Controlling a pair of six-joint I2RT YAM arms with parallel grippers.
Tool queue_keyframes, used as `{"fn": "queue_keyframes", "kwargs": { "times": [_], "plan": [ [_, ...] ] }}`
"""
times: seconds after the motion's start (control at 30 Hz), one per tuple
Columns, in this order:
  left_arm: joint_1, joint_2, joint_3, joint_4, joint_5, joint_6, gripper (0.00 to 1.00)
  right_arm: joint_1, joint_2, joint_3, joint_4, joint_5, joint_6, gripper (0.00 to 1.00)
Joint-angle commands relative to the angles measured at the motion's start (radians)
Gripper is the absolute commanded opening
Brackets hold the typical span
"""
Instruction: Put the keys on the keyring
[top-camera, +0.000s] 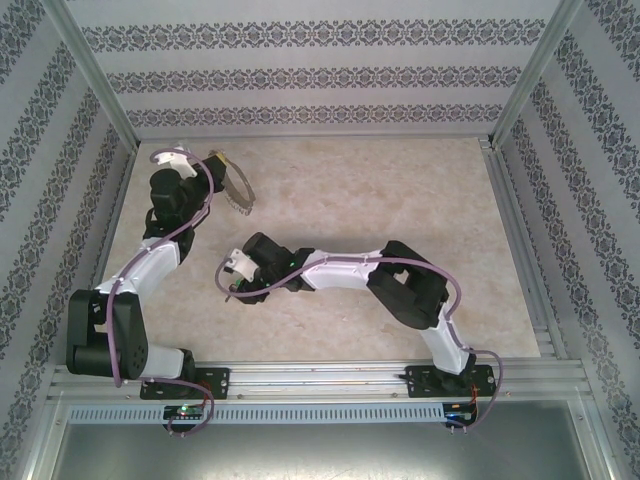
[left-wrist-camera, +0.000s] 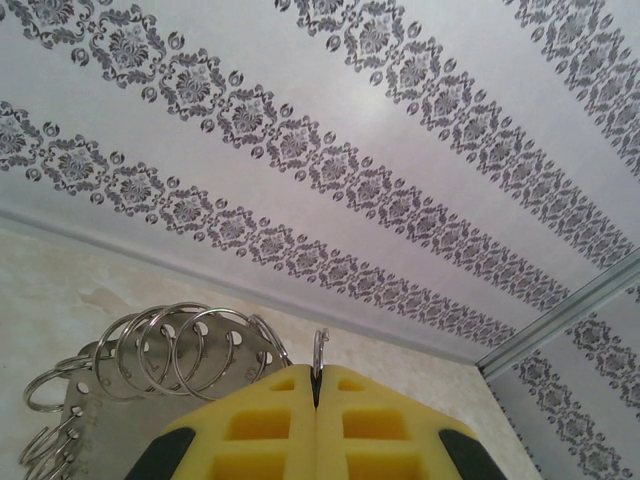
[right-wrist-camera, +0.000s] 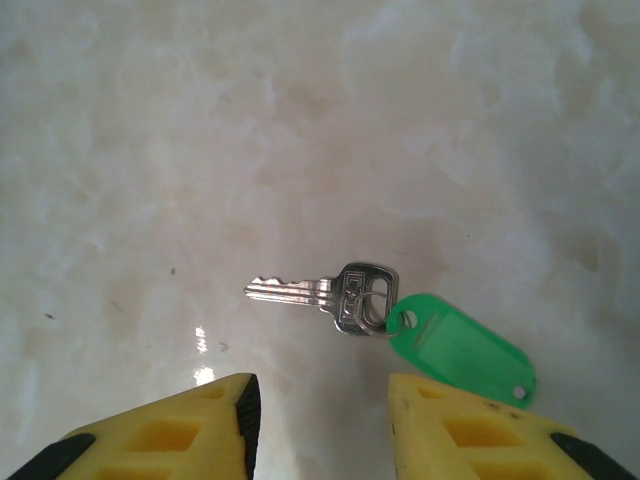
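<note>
Left wrist: left fingers (left-wrist-camera: 270, 425) clamp keyring (left-wrist-camera: 320, 345); right fingers (right-wrist-camera: 180, 435) parted near key (right-wrist-camera: 335, 293)

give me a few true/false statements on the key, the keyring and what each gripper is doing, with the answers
1. The left gripper is shut on the keyring. True.
2. The key hangs on the keyring. False: it lies flat on the table, not on the ring.
3. The right gripper has its fingers apart, with the key on the table ahead of them. True.
4. The tag on the key is red. False: it is bright green.
5. The right gripper holds the key. False: nothing sits between its fingers.
</note>
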Motion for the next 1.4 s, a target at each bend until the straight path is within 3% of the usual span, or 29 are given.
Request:
{"fn": "queue_keyframes", "kwargs": {
  "times": [0.0,0.57,0.8,0.9,1.1,1.37],
  "plan": [
    [0.019,0.001,0.037,0.045,0.039,-0.034,0.0,0.025,0.043,0.062,-0.081,0.074,-0.103,0.38],
    [0.029,0.042,0.059,0.071,0.081,-0.08,0.0,0.037,0.182,0.247,-0.163,0.117,-0.168,0.34],
    [0.03,0.044,0.068,0.072,0.091,-0.084,0.0,0.023,0.193,0.254,-0.169,0.1,-0.162,0.12],
    [0.03,0.045,0.073,0.069,0.1,-0.084,0.0,0.015,0.169,0.224,-0.156,0.093,-0.153,0.0],
    [0.031,0.037,0.077,0.057,0.111,-0.082,0.0,-0.021,0.076,0.101,-0.116,0.088,-0.124,0.0],
    [0.031,0.051,0.083,0.074,0.167,-0.12,0.0,-0.122,-0.136,-0.189,-0.019,0.088,-0.02,0.0]
  ]
}}
